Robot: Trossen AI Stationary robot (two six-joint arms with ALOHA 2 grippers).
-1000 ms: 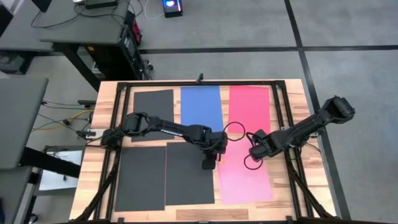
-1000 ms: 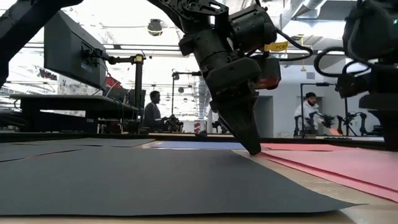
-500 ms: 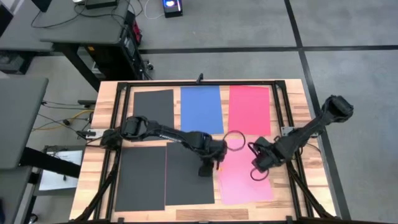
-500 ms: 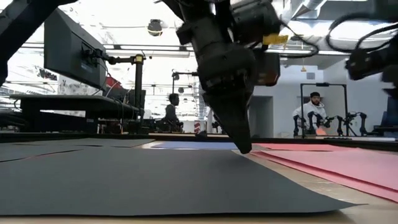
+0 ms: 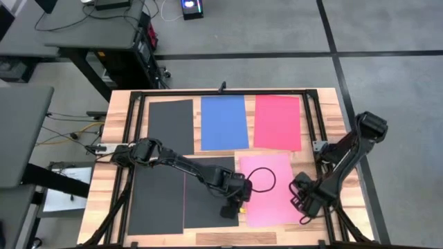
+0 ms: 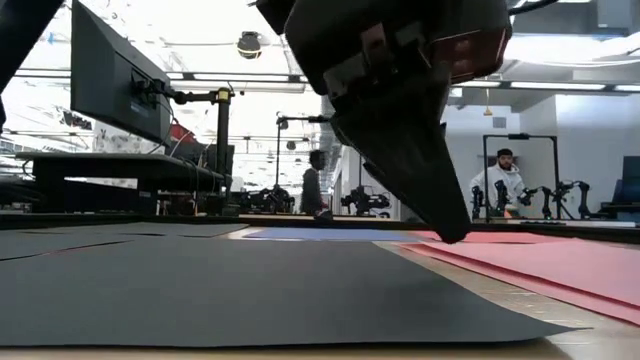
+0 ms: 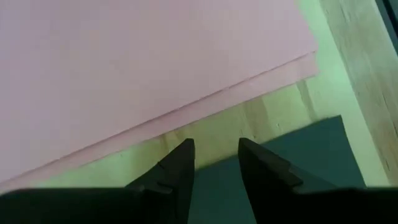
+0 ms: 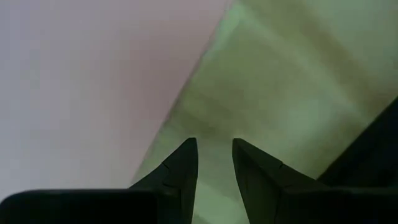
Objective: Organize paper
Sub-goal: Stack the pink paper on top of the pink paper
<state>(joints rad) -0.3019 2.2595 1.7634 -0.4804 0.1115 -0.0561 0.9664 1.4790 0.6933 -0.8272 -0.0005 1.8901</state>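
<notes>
**A:** Start at the left gripper (image 7: 216,163). Its two fingers stand a narrow gap apart with nothing between them, tips low over the edge of a dark grey sheet (image 5: 211,190), just beside the pink sheet (image 5: 271,188).

**B:** And the right gripper (image 8: 214,163)?

**A:** The same: a small gap, nothing pinched. It hangs over bare wood of the table (image 5: 353,207), just beside the pink sheet's outer edge near the front corner.

**B:** Where does the rest of the paper lie?

**A:** Along the far side, a dark grey sheet (image 5: 172,117), a blue sheet (image 5: 224,122) and a red sheet (image 5: 277,122) in a row, apart from one another. Near the front, another dark grey sheet (image 5: 156,199) sits beside the one under the left gripper; a thin red line shows at their seam, perhaps a sheet beneath.

**B:** What could go wrong?

**A:** I'd judge thin flat paper is hard to catch. Tips pressing down at an edge could skid the sheet, skew it against its neighbour, or crease a corner. The pink looks doubled at its edge, so a pinch might lift only one layer.
</notes>
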